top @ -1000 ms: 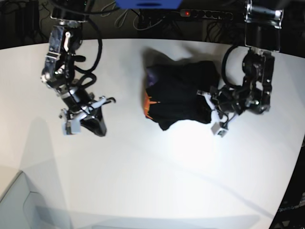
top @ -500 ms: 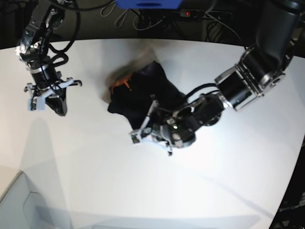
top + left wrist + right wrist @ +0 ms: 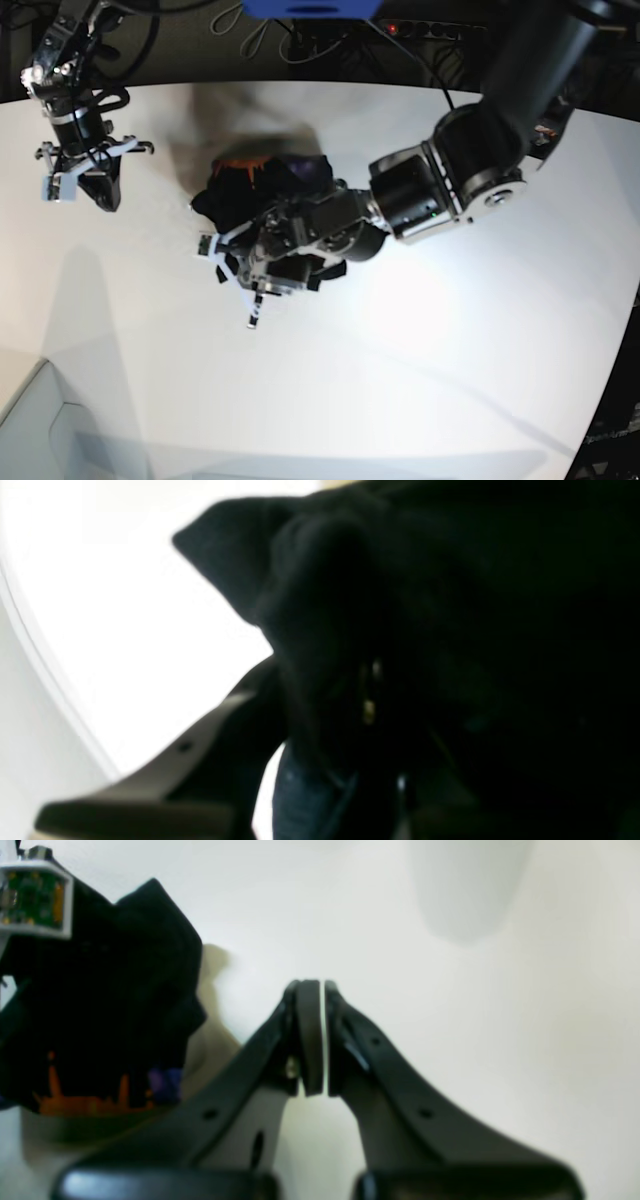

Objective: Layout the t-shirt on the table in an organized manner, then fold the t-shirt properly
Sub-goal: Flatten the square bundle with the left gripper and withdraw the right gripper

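The shirt point(image 3: 262, 188) lay bunched on the table point(image 3: 420, 380), neither spread nor folded; left gripper point(image 3: 262, 262) clamped its cloth, right gripper point(image 3: 322, 1035) closed, empty.

The left arm reaches far across, its thick forearm slanting down to a low wrist; the left claw point(image 3: 262, 262) is clamped on dark cloth (its tips buried in the folds); the right claw point(image 3: 323, 1035) points downward, pads pressed together with nothing between, its arm drawn back.
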Motion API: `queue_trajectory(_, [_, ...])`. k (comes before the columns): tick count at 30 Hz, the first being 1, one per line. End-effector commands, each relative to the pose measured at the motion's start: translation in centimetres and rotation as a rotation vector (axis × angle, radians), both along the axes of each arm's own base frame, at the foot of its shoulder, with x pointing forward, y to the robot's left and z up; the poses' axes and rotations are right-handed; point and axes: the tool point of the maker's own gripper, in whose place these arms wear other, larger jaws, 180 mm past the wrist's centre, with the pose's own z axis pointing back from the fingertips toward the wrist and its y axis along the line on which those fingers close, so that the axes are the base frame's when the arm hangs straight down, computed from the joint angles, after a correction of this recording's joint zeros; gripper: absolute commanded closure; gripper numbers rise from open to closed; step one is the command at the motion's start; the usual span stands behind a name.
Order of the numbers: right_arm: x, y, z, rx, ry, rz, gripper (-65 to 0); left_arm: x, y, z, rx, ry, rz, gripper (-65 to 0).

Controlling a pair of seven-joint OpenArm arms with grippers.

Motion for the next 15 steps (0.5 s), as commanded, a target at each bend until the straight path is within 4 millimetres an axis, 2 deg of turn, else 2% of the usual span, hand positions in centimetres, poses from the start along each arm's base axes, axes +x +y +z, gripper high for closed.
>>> queue_trajectory(1, [0.6, 0.1, 1.5, -0.002, -0.057, 0.012, 0.0, -0.1, -0.6, 0.6, 0.012, 0.007, -0.040, -0.1])
queue_trajectory(4, [0.6, 0.1, 1.5, -0.002, -0.057, 0.013, 0.0, 0.3, -0.4, 0.7, 0.033, -0.024, -0.053, -3.2])
queue_trajectory(7, [0.6, 0.3, 1.5, 0.000, -0.057, 0.017, 0.0, 0.7, -0.3, 0.9, 0.032, -0.034, -0.045, -14.5])
queue_trajectory(11, [0.7, 0.3, 1.5, 0.000, -0.060, 0.017, 0.0, 2.2, -0.5, 2.6, -0.043, -0.034, 0.027, -30.7])
queue_trajectory(15, [0.7, 0.3, 1.5, 0.000, -0.060, 0.017, 0.0, 4.3, -0.5, 4.9, -0.115, -0.048, 0.095, -38.6])
